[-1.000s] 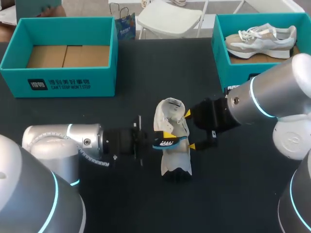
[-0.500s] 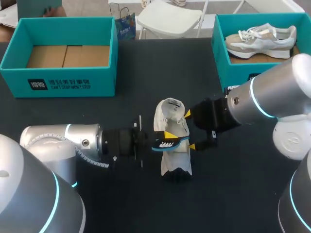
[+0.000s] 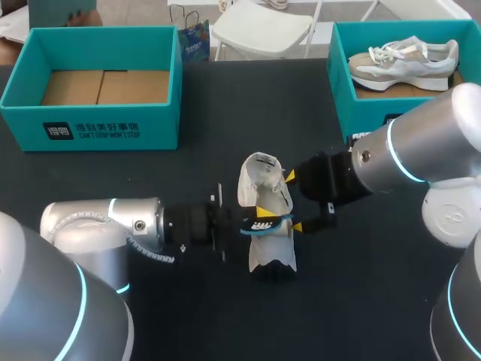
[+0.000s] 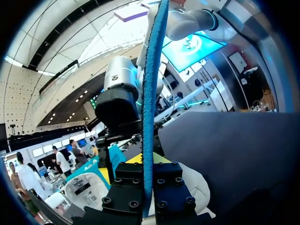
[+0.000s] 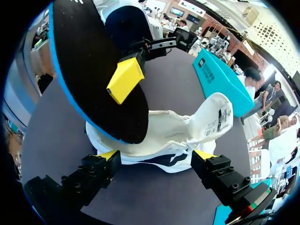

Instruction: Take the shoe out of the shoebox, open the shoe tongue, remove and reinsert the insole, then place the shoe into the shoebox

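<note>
**Two claws at the shoe, insole held over it**

One white shoe (image 3: 272,242) is seen near the middle of the dark bench (image 3: 225,105), with its toe turned toward the far edge. The left claw (image 3: 255,219), entering from the left edge, is clamped on the insole (image 3: 269,221), a black piece with a blue rim held across the shoe's middle. In the left wrist view the insole is seen edge-on as a thin blue strip between the two fingers. In the right wrist view one yellow fingertip (image 5: 125,79) of the left claw is pressed on its black face. Whether the insole's lower end touches the shoe cannot be told.

The right claw (image 3: 293,201) is spread wide. Both of its yellow tips are set along the shoe's right side, and nothing is gripped.

An open teal shoebox (image 3: 105,124) with a cardboard floor is placed at the far left corner. A second box (image 3: 368,113) at the far right corner is occupied by a grey-and-white sneaker (image 3: 406,60).
</note>
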`<state>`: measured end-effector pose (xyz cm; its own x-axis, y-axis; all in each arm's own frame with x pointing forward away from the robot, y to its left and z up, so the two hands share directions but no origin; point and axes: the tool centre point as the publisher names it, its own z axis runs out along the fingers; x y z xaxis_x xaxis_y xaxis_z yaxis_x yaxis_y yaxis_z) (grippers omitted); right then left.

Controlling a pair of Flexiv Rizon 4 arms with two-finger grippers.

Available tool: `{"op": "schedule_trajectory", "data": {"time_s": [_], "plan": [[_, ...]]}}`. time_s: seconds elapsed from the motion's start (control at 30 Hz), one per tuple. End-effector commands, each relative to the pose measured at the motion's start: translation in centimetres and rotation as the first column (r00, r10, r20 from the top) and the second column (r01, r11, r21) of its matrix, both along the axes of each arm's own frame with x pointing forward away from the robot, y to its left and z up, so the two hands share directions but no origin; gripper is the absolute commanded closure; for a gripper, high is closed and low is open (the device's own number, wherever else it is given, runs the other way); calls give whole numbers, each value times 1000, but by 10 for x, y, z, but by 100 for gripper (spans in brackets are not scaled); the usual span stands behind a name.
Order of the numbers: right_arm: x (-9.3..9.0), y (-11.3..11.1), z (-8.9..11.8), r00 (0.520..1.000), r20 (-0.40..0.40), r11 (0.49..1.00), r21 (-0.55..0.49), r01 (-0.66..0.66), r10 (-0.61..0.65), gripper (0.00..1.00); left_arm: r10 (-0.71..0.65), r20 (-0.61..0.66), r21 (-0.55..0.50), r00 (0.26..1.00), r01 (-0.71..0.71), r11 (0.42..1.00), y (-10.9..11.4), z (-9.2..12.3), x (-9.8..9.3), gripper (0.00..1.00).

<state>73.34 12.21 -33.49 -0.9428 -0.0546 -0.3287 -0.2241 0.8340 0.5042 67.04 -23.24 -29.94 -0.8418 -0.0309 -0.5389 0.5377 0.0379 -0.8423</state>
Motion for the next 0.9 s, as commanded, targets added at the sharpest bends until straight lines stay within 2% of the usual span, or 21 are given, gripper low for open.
{"op": "schedule_trajectory", "data": {"time_s": [0.03, 0.27, 0.5, 0.53, 0.63, 0.9], "plan": [[-1, 0, -1, 1000, 2, 1000, 2, 0, 0, 0, 2, 4, 14, 1000, -2, 1000, -7, -7, 6, 100], [-1, 0, -1, 1000, 2, 1000, 2, 0, 0, 0, 6, 15, 38, 1000, -7, 999, -9, -23, 14, 100], [-1, 0, -1, 1000, 2, 1000, 2, 0, 0, 0, 9, 12, 46, 1000, -9, 999, -8, -24, 14, 100], [-1, 0, -1, 1000, 2, 1000, 2, 0, 0, 0, 8, 23, 28, 1000, -8, 1000, -7, -15, 11, 100], [-1, 0, -1, 1000, 2, 1000, 2, 0, 0, 0, 7, 31, 16, 999, -8, 1000, -7, -7, 6, 100], [-1, 0, -1, 1000, 2, 1000, 2, 0, 0, 0, 38, 30, 10, 999, -38, 999, -4, 7, -6, 100]]}}
